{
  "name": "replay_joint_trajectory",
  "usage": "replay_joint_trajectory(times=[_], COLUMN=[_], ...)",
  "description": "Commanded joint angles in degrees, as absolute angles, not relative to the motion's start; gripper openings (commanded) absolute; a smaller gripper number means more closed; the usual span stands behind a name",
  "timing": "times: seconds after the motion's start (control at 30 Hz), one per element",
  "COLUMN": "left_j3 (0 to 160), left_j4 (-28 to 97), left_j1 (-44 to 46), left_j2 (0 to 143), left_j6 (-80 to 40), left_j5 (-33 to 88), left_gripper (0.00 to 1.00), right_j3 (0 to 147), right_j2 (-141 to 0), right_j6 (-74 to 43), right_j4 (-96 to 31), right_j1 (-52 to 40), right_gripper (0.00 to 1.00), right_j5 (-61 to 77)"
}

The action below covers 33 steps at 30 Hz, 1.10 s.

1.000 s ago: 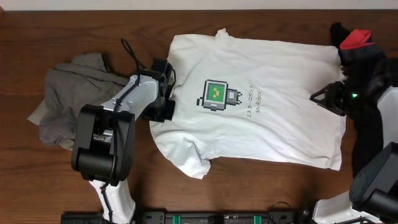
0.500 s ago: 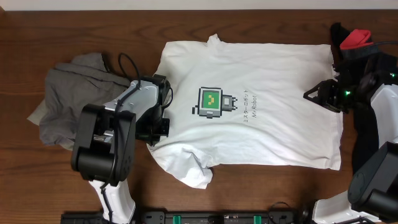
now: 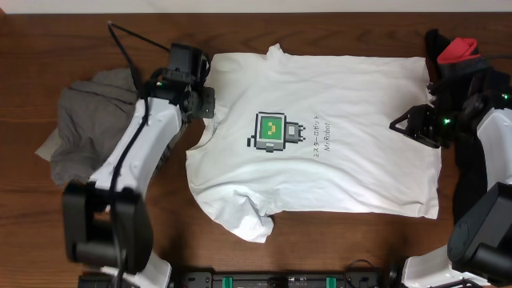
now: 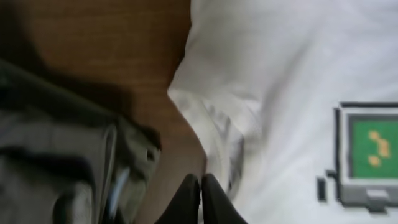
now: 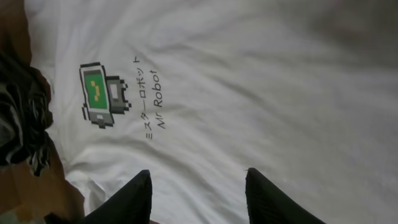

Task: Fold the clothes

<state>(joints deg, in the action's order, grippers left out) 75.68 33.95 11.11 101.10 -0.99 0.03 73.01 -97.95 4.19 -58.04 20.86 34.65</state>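
Left gripper [image 4: 200, 186]: fingers pressed together, no gap showing.
White T-shirt [image 3: 344, 136] at the left fingers: its edge is bunched into a ridge; I cannot tell how far it lies from the tips, whether it touches them, or whether any cloth is pinched between them.
Grey garment [image 4: 62, 155]: crumpled just left of the left fingers, on the wooden table [image 3: 48, 240].
Right gripper [image 5: 198, 186]: fingers spread moderately, nothing between them.
White T-shirt at the right fingers: spread flat beneath and ahead of them, its green print [image 5: 99, 93] well beyond the tips.
Black-and-red garment [image 3: 456, 50]: bunched behind the right gripper, at the table's far corner.
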Motion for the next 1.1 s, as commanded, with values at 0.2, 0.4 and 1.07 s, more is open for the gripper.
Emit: replay_joint_trajectory(times=[0.2,0.4,1.07], left_j3=[74.98,74.98,81.93], left_j4=[27.73,25.08,17.50], left_j1=[10.57,10.57,8.47], left_j2=[112.81,116.71,120.16], left_j6=[6.26,7.99,10.61], left_j5=[4.54,4.47,-15.40], left_gripper=[0.06,0.06,0.17], right_j3=[73.76,73.76,73.76], right_j2=[-96.73,-96.73,-96.73], right_j6=[2.31,1.76,-0.43], right_j4=[-58.72,-58.76,-59.64], right_j1=[20.12,20.12,20.12], right_gripper=[0.45,0.44,0.40], right_j5=[34.44,34.24,30.72])
